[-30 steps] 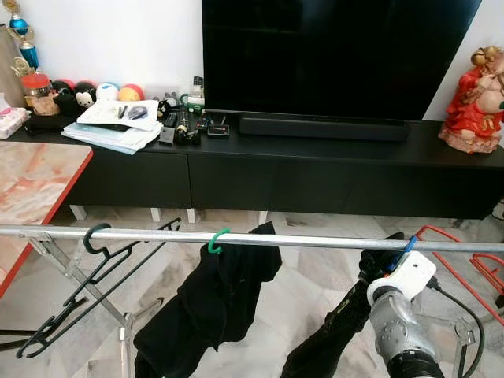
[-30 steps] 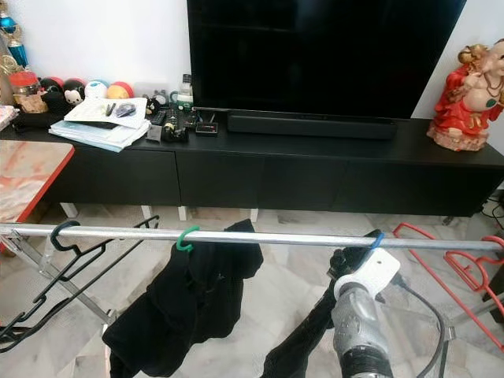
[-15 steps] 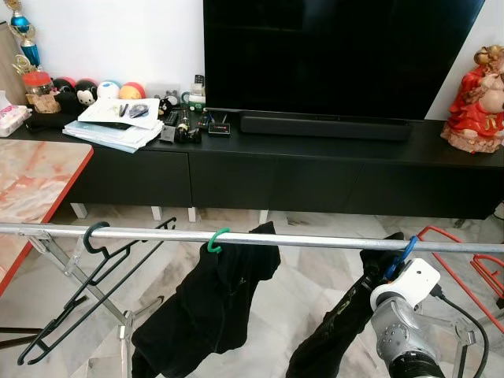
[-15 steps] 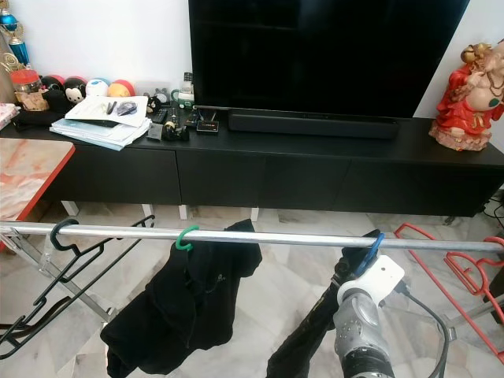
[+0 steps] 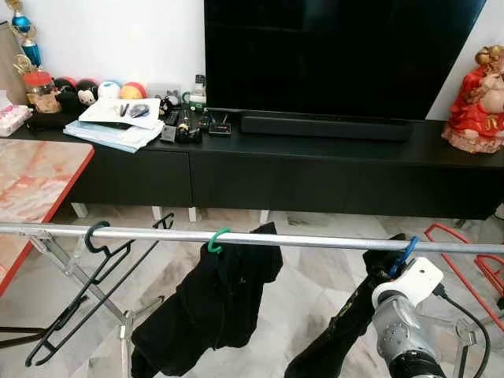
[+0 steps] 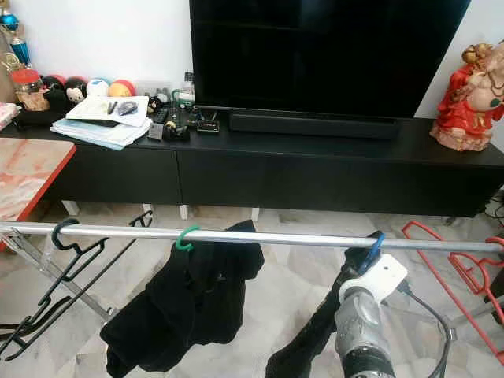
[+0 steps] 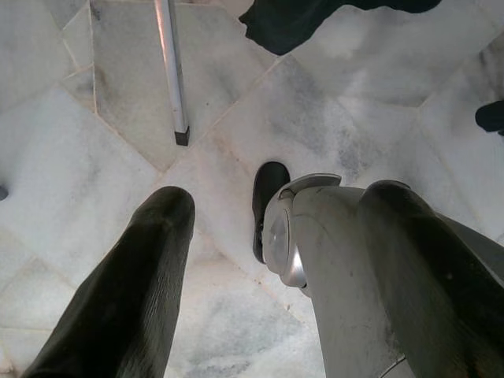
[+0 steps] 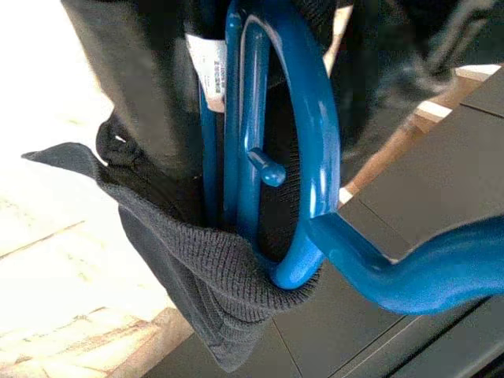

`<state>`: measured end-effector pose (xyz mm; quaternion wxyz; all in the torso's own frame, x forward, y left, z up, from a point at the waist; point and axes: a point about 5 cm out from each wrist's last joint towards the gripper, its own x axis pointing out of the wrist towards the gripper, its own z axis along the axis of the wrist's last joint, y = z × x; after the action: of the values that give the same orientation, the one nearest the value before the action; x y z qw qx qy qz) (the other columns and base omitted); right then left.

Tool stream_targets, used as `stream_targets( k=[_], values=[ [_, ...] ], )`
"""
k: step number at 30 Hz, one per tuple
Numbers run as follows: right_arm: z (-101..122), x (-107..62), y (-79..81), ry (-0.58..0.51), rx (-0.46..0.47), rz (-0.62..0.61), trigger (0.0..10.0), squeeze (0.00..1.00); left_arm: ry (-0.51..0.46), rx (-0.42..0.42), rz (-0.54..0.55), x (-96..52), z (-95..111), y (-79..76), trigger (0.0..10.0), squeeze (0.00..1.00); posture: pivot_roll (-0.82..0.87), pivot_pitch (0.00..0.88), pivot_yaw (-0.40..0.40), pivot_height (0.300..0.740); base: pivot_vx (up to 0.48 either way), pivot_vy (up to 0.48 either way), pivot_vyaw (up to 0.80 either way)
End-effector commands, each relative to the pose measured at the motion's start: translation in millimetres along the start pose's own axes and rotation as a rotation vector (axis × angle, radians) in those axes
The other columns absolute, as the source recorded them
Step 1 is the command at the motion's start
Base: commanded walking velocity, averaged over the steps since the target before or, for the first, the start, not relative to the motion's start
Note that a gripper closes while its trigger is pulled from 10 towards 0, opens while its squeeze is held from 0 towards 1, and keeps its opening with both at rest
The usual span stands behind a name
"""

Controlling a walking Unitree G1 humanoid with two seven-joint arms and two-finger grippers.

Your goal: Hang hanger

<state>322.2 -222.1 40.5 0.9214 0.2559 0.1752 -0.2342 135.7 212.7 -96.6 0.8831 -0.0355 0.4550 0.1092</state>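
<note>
Now sits lower than one second ago, right gripper (image 5: 394, 272) just under the rail (image 5: 299, 241), blue hanger (image 5: 403, 253) hooked over it. Cannot tell jaw state; seems almost hung, only release remaining. Left gripper (image 7: 236, 236) idle, fingers apart

marble floor (image 7: 94, 236) | rack leg (image 7: 172, 71) | black garment (image 7: 315, 20) | robot's leg (image 7: 346, 260)

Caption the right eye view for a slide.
Right gripper holds a blue hanger with a black garment on the metal rail, beside a green-hooked one.
</note>
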Motion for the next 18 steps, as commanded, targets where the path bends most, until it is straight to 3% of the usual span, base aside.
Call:
stream_targets(
  k=[1, 18],
  values=[
    [0.4, 1.0, -2.0, 0.008, -0.005, -0.015, 0.0, 0.00, 0.025, 0.009, 0.000, -1.5, -6.3, 0.5, 10.0, 0.00, 0.17, 0.028, -0.069, 0.740, 0.000, 0.000, 0.00],
    [2.1, 1.5, 0.3, -0.008, 0.001, -0.001, 0.0, 0.00, 0.026, 0.010, -0.005, -1.5, -6.8, -0.1, 10.0, 0.00, 0.17, 0.026, -0.071, 0.740, 0.000, 0.000, 0.00]
  ],
)
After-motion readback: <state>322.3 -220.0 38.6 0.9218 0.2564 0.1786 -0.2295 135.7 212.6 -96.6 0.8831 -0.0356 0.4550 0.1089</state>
